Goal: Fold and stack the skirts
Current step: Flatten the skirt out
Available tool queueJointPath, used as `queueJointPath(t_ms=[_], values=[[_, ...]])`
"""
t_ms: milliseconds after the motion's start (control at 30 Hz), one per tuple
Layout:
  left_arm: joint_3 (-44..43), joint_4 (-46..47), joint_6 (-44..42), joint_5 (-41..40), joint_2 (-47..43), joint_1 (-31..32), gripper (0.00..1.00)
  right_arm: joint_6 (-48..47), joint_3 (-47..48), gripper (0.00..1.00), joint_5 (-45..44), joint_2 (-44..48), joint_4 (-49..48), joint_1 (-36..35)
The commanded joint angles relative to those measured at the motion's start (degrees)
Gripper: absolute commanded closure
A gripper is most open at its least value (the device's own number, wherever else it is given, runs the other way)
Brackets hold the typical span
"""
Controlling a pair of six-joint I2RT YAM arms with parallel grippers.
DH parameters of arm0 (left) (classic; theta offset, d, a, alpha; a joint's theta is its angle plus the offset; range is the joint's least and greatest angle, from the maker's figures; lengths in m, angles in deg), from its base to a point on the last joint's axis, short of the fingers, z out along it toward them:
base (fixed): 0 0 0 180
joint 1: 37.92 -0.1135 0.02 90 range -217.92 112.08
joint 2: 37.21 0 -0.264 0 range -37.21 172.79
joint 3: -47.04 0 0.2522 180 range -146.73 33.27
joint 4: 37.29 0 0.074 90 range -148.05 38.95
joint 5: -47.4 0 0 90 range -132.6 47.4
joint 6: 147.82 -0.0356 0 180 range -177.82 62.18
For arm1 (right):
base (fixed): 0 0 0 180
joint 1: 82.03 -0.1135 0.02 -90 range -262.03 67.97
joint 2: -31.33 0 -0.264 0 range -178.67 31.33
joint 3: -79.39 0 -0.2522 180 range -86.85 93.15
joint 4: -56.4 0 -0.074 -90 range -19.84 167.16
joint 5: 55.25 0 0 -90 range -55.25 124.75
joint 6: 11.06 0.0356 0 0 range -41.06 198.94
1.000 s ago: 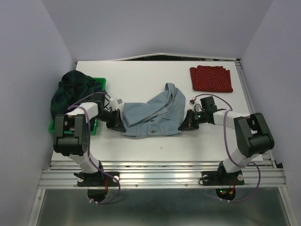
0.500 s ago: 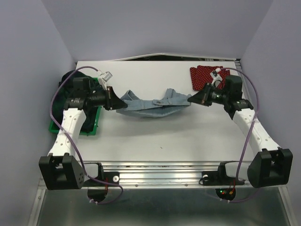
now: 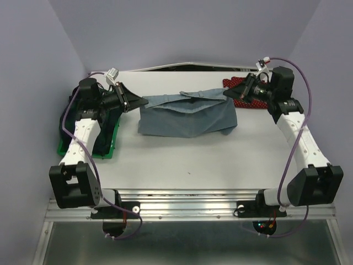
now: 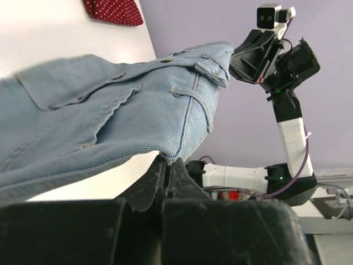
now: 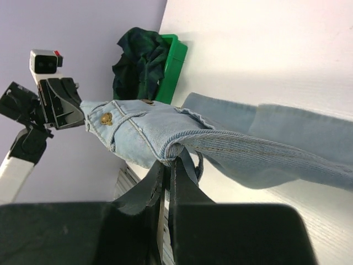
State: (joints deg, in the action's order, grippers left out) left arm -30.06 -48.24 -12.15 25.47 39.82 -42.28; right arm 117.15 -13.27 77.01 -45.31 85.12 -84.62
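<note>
Lifted higher and drawn wider than half a second ago, the denim skirt (image 3: 187, 113) is now held stretched between the two arms over the far half of the table (image 3: 187, 160), with its hem hanging down toward the surface. One waistband corner is pinched in the left gripper (image 3: 138, 102), the jaws pressed tight on the cloth, and the other corner is clamped just as firmly in the right gripper (image 3: 230, 94). The red dotted skirt (image 4: 113, 11) is seen lying at the far right, partly hidden behind the right gripper from above. The plaid skirt (image 5: 138, 58) is heaped over the green bin (image 5: 175, 58) at the left. Whether the denim hem touches the table cannot quite be made out.
</note>
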Motion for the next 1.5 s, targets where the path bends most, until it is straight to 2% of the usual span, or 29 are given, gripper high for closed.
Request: queueJointPath(t_ms=[0,100,167,200,233,267,333,467,533,600,667,733,800,833,867,933,967,1067,1167,1233,1333,1467], values=[[1.29,10.54,10.65,-1.80,4.43,-1.44,1.00,1.16,4.80,0.99,-5.87,-6.39,-4.93,1.97],[-8.71,12.21,9.62,-2.51,11.80,-0.83,1.00,2.21,10.24,0.99,-6.66,-12.63,-9.93,1.97],[-25.09,12.31,6.55,-2.51,22.23,-0.47,1.00,2.56,23.90,0.99,-7.10,-24.20,-10.48,1.97],[-25.17,12.31,6.54,-2.51,22.28,-0.47,1.00,2.91,23.98,0.99,-7.10,-24.26,-10.65,1.97],[-32.75,15.27,7.32,-2.42,26.98,-0.47,1.00,3.53,31.81,0.99,-7.71,-30.26,-10.74,1.97],[-35.87,18.69,8.81,-1.98,28.94,-0.30,1.00,3.44,36.32,0.99,-7.63,-33.28,-10.83,1.97],[-45.15,19.43,9.18,-1.54,33.59,-0.12,1.00,4.58,48.16,0.99,-7.63,-40.73,-11.18,1.97],[-59.25,22.06,6.45,-1.63,38.45,-0.03,1.00,4.68,62.69,0.99,-8.33,-47.36,-13.73,1.97],[-62.78,22.15,4.61,-1.72,38.46,-0.03,1.00,4.50,64.05,0.99,-8.51,-46.85,-17.49,1.97],[-63.41,22.15,3.03,-0.50,37.67,-0.12,1.00,3.89,61.35,0.99,-7.90,-43.70,-21.44,1.97],[-59.21,22.06,2.06,-0.05,34.95,-0.38,1.00,3.36,56.52,0.99,-6.84,-40.53,-23.82,1.97],[-53.77,21.98,-0.83,0.65,32.40,-0.56,1.00,1.78,47.30,0.99,-6.14,-36.15,-24.89,1.97],[-44.37,15.94,-5.04,-0.73,28.45,-0.74,1.00,-1.47,37.75,0.99,-4.74,-33.94,-22.80,1.97],[-38.25,11.74,-12.37,-1.45,26.69,-0.74,1.00,-3.83,34.64,0.99,-3.77,-32.45,-21.57,1.97],[-34.18,5.86,-15.93,-2.32,25.98,-0.74,1.00,-5.24,31.31,0.99,-3.33,-31.91,-20.51,1.45],[-26.80,0.39,-22.08,-5.40,25.53,-0.74,1.00,-8.75,21.84,0.99,-1.31,-31.64,-17.52,0.84],[-21.19,-2.60,-28.55,-6.19,26.23,-0.74,1.00,-12.95,19.34,0.99,-0.26,-32.42,-15.94,0.83],[-15.17,-21.73,-41.04,-7.87,30.88,-0.39,1.00,-20.00,13.54,0.99,0.63,-36.37,-1.75,-0.40],[-11.48,-31.51,-50.37,-9.36,33.17,-0.21,1.00,-22.47,5.91,0.99,-0.77,-35.87,3.47,-0.40],[-9.20,-34.35,-53.57,-12.25,31.96,-0.21,1.00,-23.70,-0.50,0.99,-2.87,-33.59,4.28,-0.40],[-5.94,-35.06,-56.48,-17.26,28.89,-0.21,1.00,-25.81,-3.53,0.99,-4.82,-30.76,10.59,-0.40],[-2.08,-38.05,-60.96,-19.02,26.77,0.05,1.00,-29.86,-4.85,0.99,-8.49,-29.88,18.69,-0.40]])
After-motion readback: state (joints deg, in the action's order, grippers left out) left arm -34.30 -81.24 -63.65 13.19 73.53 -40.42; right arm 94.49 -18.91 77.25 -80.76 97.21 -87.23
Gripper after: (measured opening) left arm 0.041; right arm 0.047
